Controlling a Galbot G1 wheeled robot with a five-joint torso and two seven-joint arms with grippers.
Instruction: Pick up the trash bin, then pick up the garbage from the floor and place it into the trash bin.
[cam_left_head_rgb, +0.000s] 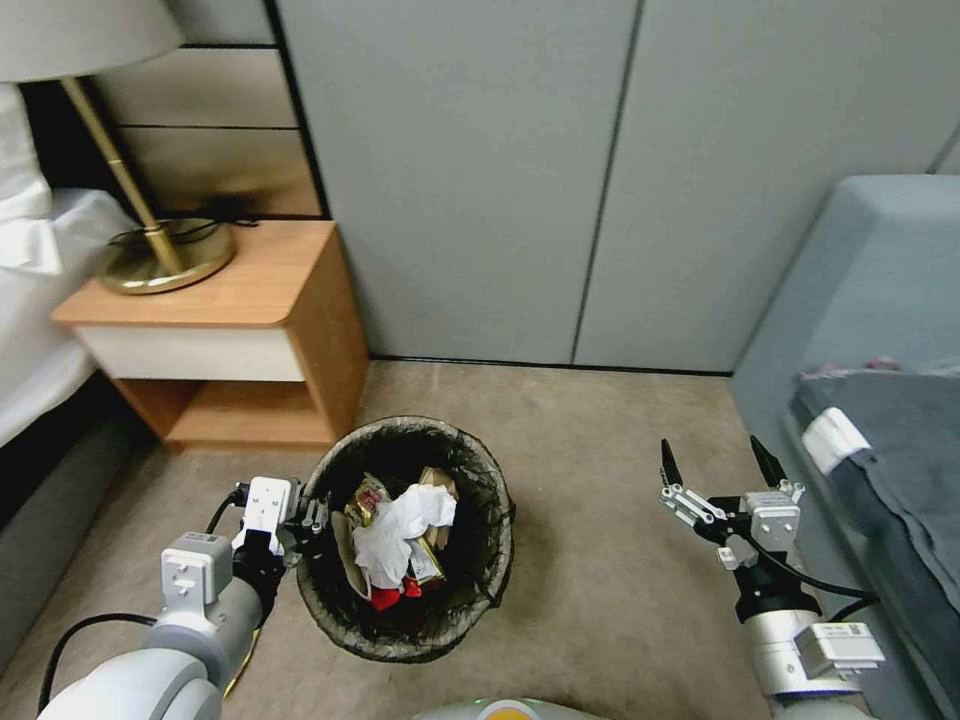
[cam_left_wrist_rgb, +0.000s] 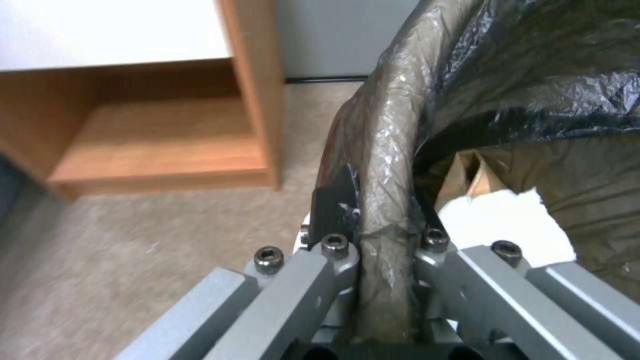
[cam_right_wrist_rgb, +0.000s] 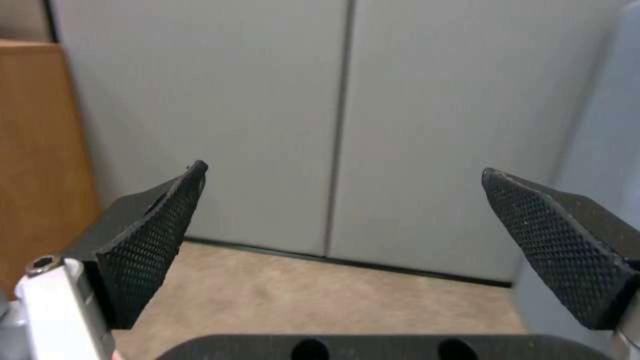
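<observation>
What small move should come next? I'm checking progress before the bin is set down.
Probably keep the bin held up and turn left toward the garbage on the floor: the left hand is clamped on its rim, garbage is inside, and the right hand is open, holding nothing.

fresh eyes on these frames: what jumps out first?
The round trash bin lined with a dark plastic bag is held up above the beige carpet, holding white crumpled tissue and other litter. The left claw is clamped on its bag-wrapped rim on the robot's left. The right claw hangs open and empty over the carpet near the grey sofa.
</observation>
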